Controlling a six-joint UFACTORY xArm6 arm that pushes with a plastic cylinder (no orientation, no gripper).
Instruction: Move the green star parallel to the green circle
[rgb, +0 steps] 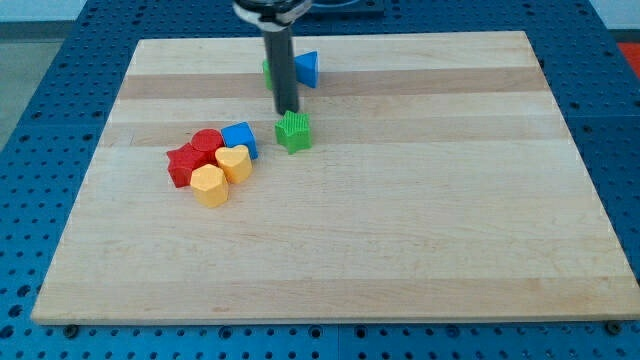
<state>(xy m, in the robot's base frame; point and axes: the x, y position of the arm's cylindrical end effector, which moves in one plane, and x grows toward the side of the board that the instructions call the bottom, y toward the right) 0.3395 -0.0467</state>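
The green star (294, 131) lies on the wooden board (420, 230), left of the board's middle. My tip (287, 111) stands just above the star in the view, touching or almost touching its top edge. The green circle (269, 71) is mostly hidden behind the rod, near the view's top, with only a green sliver showing. It sits against a blue block (307, 68) on its right.
A cluster lies at the view's left: a blue cube (240, 138), a red cylinder (207, 143), a red star (184, 165), a yellow heart (234, 162) and a yellow hexagon (209, 185). The blue cube is close to the star's left.
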